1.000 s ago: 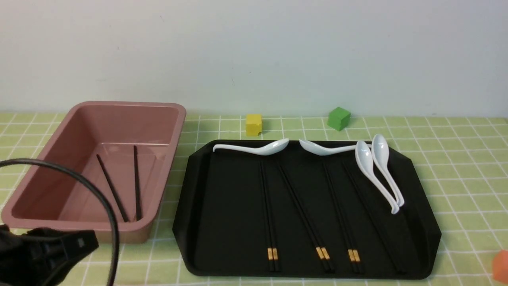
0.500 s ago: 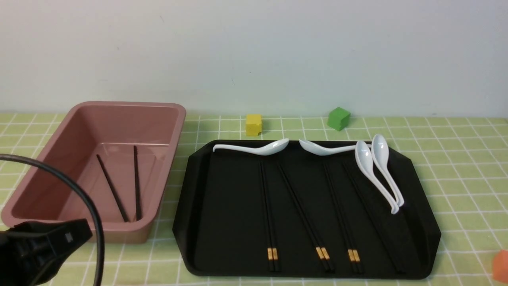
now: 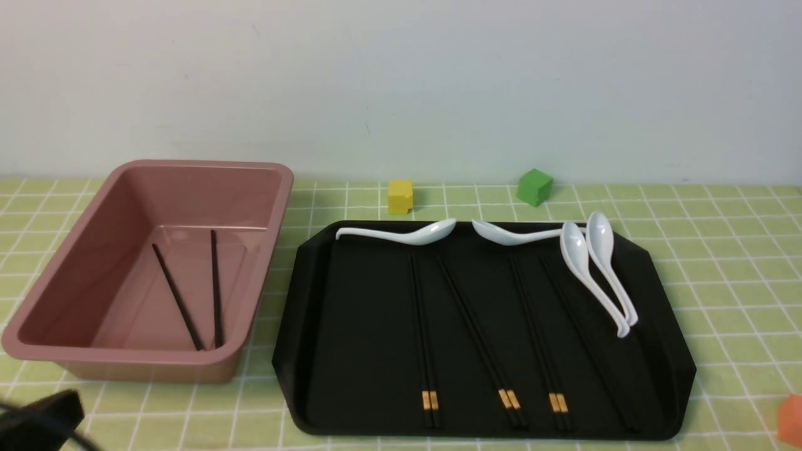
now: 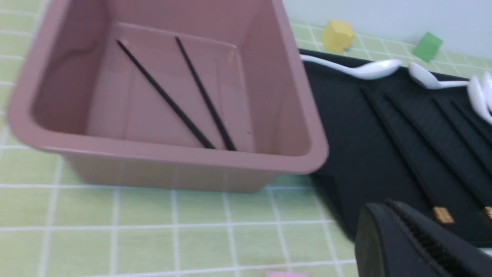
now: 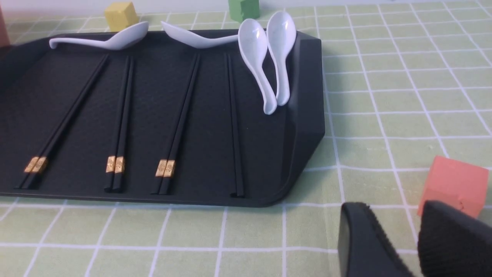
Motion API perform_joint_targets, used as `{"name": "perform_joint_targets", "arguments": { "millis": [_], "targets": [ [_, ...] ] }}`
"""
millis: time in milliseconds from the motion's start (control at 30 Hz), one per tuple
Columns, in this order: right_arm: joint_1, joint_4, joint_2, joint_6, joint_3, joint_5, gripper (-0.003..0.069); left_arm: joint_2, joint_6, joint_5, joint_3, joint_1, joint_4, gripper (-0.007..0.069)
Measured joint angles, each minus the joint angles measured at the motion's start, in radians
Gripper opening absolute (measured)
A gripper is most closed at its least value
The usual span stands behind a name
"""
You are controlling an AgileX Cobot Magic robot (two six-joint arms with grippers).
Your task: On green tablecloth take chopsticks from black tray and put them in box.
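On the green tablecloth (image 3: 720,269) the black tray (image 3: 369,326) holds several pairs of black chopsticks (image 3: 426,338) lying side by side, most with gold bands near the front rim. The pink box (image 3: 119,357) stands left of the tray with two chopsticks (image 3: 216,288) lying in it; they also show in the left wrist view (image 4: 165,96). My left gripper (image 4: 403,223) is shut and empty, high over the cloth in front of the box and the tray's near-left corner; only a dark tip of it (image 3: 37,416) shows in the front view. My right gripper (image 5: 403,234) is open and empty over the cloth by the tray's near-right corner.
Several white spoons (image 3: 601,269) lie along the tray's far edge and right side. A yellow cube (image 3: 401,196) and a green cube (image 3: 534,186) sit behind the tray. An orange cube (image 5: 453,184) sits right beside my right gripper's fingers. A wall closes the back.
My left gripper and its cable have dropped toward the bottom-left corner of the front view, uncovering the box's front. Chopsticks, spoons, tray and box have not moved.
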Motion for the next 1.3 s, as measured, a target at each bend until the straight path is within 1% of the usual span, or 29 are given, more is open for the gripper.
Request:
{"name": "perform_joint_targets", "arguments": {
  "millis": [100,233,333,400,567,1300],
  "targets": [
    [0.0,0.0,0.0,0.0,0.0,0.0,0.024,-0.152,-0.112,-0.007,0.104,0.0,0.141,-0.0012],
    [0.0,0.0,0.0,0.0,0.0,0.0,0.024,-0.29,-0.171,-0.003,0.207,0.0,0.219,-0.0012],
    [0.0,0.0,0.0,0.0,0.0,0.0,0.024,-0.349,-0.179,0.019,0.226,0.0,0.229,-0.0011],
    [0.0,0.0,0.0,0.0,0.0,0.0,0.024,-0.38,-0.18,0.069,0.227,0.0,0.239,-0.0009],
    [0.0,0.0,0.0,0.0,0.0,0.0,0.024,-0.385,-0.18,0.116,0.23,0.0,0.24,-0.0006],
    [0.0,0.0,0.0,0.0,0.0,0.0,0.024,-0.385,-0.181,0.127,0.23,0.0,0.243,0.0013]
  ]
}}
